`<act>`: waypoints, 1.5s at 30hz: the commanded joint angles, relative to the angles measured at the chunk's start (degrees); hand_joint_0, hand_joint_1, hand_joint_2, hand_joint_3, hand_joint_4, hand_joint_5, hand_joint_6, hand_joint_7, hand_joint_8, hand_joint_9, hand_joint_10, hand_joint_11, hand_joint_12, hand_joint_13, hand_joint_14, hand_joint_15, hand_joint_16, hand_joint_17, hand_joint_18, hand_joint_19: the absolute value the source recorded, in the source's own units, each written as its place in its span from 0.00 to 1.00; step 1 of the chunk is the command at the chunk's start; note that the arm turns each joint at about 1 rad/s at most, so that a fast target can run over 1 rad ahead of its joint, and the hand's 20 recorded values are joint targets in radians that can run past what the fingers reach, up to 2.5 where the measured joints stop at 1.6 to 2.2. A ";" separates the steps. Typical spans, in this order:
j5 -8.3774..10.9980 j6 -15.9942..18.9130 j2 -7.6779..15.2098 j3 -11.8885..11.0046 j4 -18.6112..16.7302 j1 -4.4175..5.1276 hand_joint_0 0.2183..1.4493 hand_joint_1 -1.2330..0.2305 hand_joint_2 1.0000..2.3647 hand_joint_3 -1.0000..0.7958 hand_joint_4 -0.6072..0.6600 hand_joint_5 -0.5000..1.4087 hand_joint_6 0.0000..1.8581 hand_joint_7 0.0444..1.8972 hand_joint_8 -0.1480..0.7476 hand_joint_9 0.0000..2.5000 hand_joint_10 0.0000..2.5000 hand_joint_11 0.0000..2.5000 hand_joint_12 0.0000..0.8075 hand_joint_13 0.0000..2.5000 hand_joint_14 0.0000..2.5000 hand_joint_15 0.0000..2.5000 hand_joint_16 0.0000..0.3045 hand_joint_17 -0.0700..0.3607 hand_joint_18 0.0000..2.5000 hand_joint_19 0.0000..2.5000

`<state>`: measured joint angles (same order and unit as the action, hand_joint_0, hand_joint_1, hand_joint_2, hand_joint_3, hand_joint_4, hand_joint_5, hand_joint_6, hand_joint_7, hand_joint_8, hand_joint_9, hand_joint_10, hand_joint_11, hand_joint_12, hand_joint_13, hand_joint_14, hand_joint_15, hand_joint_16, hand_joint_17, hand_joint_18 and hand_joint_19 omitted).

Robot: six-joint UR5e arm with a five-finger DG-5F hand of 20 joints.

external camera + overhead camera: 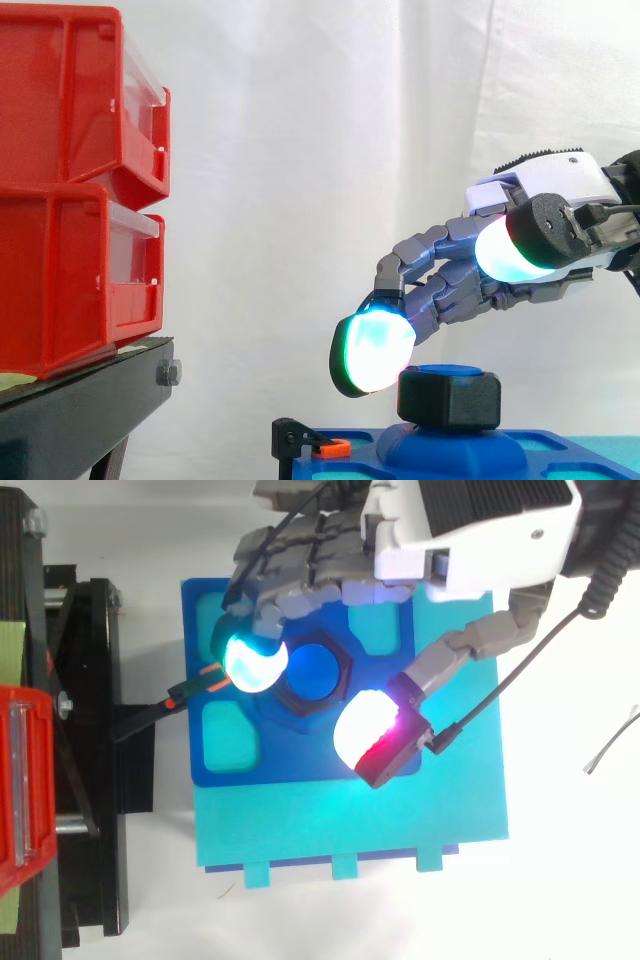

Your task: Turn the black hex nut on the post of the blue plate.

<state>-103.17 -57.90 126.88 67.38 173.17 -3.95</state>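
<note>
Robot hand [470,540] is held spread over the black hex nut [449,397] on the blue plate [192,700]; one fingertip [372,350] is placed just beside it.

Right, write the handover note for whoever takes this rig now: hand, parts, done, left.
Hand: open, poised over the blue plastic plate.
One glowing fingertip pad sits at the left side of the black hex nut; thumb pad is apart from it.
Nut is on the blue post at the plate's middle.
Done: hand is at the nut.
Left: grip and turn it.
</note>
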 commanded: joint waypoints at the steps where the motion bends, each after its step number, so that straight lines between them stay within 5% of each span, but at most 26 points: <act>1: -0.71 -0.28 0.03 -0.06 -0.11 -0.54 0.22 0.62 0.00 0.28 0.67 0.17 0.27 0.44 0.48 0.16 0.00 0.02 0.47 0.11 0.00 0.00 0.18 0.44 0.00 0.02; 21: -5.46 -1.43 -0.06 -0.06 -0.02 -4.23 0.22 0.62 0.00 0.28 0.67 0.16 0.27 0.45 0.48 0.16 0.00 0.02 0.47 0.11 0.00 0.00 0.18 0.44 0.00 0.03; 27: -6.07 -1.25 -0.06 -1.02 0.15 -4.67 0.22 0.62 0.00 0.28 0.67 0.16 0.27 0.45 0.48 0.16 0.00 0.02 0.47 0.11 0.00 0.00 0.18 0.44 0.00 0.03; 38: -5.11 -1.25 0.03 -2.96 -0.82 -3.08 0.22 0.62 0.00 0.28 0.67 0.16 0.27 0.44 0.48 0.16 0.00 0.02 0.47 0.11 0.00 0.00 0.17 0.44 0.00 0.03; 45: -1.77 -1.16 0.03 -2.96 -1.96 -0.27 0.22 0.62 0.00 0.28 0.67 0.16 0.27 0.44 0.48 0.16 0.00 0.02 0.47 0.11 0.00 0.00 0.17 0.44 0.00 0.03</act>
<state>-106.33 -59.14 126.90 64.47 171.63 -5.40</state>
